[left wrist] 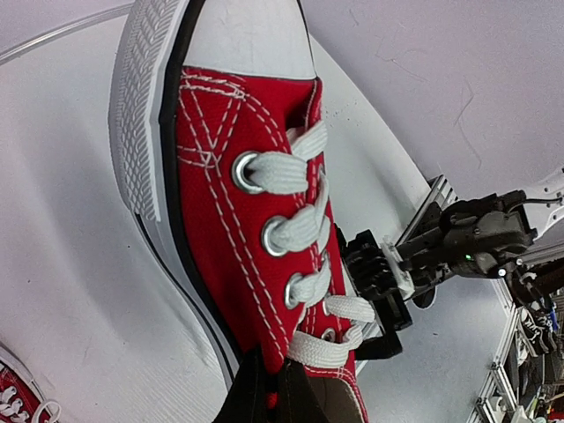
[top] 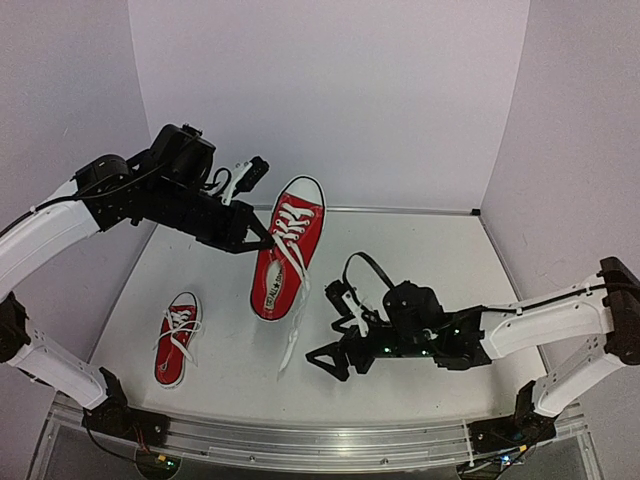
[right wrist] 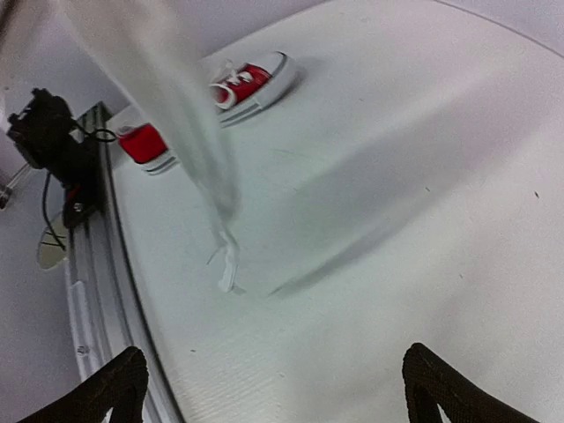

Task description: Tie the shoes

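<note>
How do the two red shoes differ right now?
The lifted shoe is clamped in the left gripper, off the table; the other shoe lies on its sole, untouched. The lifted shoe's lace hangs long below it; the other shoe's laces lie bunched on top. Both are red with white laces and toe caps.

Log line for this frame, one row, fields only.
left fingers: shut on lifted shoe | lace: hanging loose | right fingers: open, near lace end, not touching | second shoe: lying on table
</note>
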Controlling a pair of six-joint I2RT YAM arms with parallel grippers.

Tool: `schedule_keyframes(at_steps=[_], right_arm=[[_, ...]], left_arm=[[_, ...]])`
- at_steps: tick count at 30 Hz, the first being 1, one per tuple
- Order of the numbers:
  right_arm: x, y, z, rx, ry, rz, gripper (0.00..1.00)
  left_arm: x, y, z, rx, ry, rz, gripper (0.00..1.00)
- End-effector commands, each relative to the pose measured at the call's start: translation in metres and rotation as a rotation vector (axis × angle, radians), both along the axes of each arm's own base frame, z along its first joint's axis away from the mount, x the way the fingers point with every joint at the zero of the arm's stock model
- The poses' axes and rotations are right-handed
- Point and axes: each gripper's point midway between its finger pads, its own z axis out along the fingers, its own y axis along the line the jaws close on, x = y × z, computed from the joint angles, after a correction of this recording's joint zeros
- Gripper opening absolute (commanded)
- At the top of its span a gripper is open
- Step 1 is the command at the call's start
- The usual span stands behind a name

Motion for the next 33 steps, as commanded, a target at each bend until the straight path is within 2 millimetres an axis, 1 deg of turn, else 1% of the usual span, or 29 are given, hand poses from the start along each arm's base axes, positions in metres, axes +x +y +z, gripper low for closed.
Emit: schedule_keyframes(at_steps=[1, 3, 5, 7, 10, 12, 15, 18, 19, 25, 26, 31, 33], right_arm=[[-0.007, 0.024, 0.065, 0.108, -0.101, 0.102, 0.98], [-0.004, 0.032, 0.081, 0.123, -0.135, 0.118, 0.98], [-0.003, 0.042, 0.092, 0.128, -0.166, 0.147, 0.98], [-0.004, 0.055, 0.098, 0.131, -0.174, 0.184, 0.98], [-0.002, 0.070, 0.095, 0.120, -0.178, 0.217, 0.97], [0.000, 0.074, 0.089, 0.102, -0.187, 0.223, 0.94], [0.001, 0.076, 0.078, 0.077, -0.187, 0.230, 0.79], [0.005, 0.071, 0.068, 0.052, -0.190, 0.206, 0.58], [0.006, 0.069, 0.066, 0.046, -0.193, 0.195, 0.52], [0.012, 0.059, 0.055, 0.038, -0.194, 0.137, 0.30], [0.013, 0.057, 0.051, 0.034, -0.189, 0.130, 0.28], [0.012, 0.052, 0.036, 0.039, -0.159, 0.106, 0.27], [0.011, 0.049, 0.034, 0.047, -0.150, 0.096, 0.19]], left_arm=[[0.002, -0.005, 0.059, -0.149, -0.133, -0.029, 0.00], [-0.001, -0.006, 0.059, -0.156, -0.130, -0.045, 0.00], [-0.003, -0.007, 0.061, -0.167, -0.130, -0.057, 0.00], [-0.004, -0.008, 0.062, -0.174, -0.129, -0.062, 0.00], [-0.005, -0.009, 0.065, -0.187, -0.130, -0.069, 0.00], [-0.005, -0.008, 0.067, -0.195, -0.134, -0.067, 0.00], [-0.005, -0.007, 0.070, -0.201, -0.140, -0.062, 0.00], [-0.005, -0.008, 0.069, -0.204, -0.135, -0.062, 0.00], [-0.004, -0.009, 0.070, -0.207, -0.135, -0.061, 0.00], [-0.003, -0.008, 0.074, -0.224, -0.141, -0.049, 0.00], [-0.002, -0.008, 0.075, -0.227, -0.144, -0.046, 0.00], [0.003, -0.008, 0.076, -0.230, -0.145, -0.034, 0.00], [0.004, -0.008, 0.074, -0.230, -0.140, -0.031, 0.00]])
